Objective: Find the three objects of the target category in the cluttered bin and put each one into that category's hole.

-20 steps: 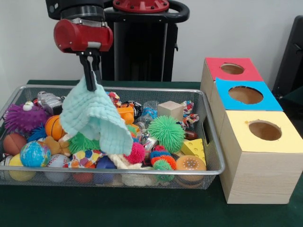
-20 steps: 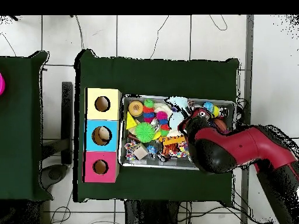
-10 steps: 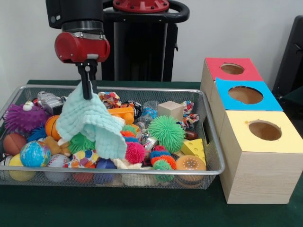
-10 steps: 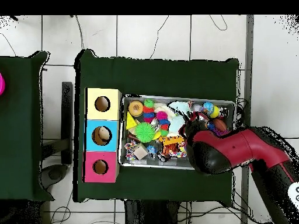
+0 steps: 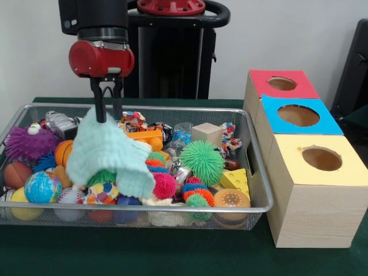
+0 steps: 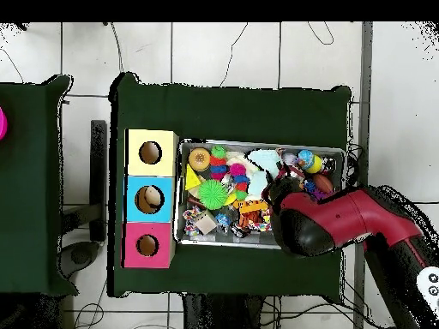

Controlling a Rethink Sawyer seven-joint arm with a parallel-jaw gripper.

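Mint cloth point(image 5: 109, 154) drapes over toys beneath tool point(image 5: 107, 118).

A plain pale wall point(image 5: 287, 34) stands behind the dark green cloth-covered surface point(image 5: 144, 253), and from above the floor point(image 6: 223, 51) shows as white tiles with dark joints — thin cables point(image 6: 321, 34) trailing across it — beside a second green-covered table point(image 6: 30, 188).

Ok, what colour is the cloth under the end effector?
Pale mint green cloth, clearest in the front view.
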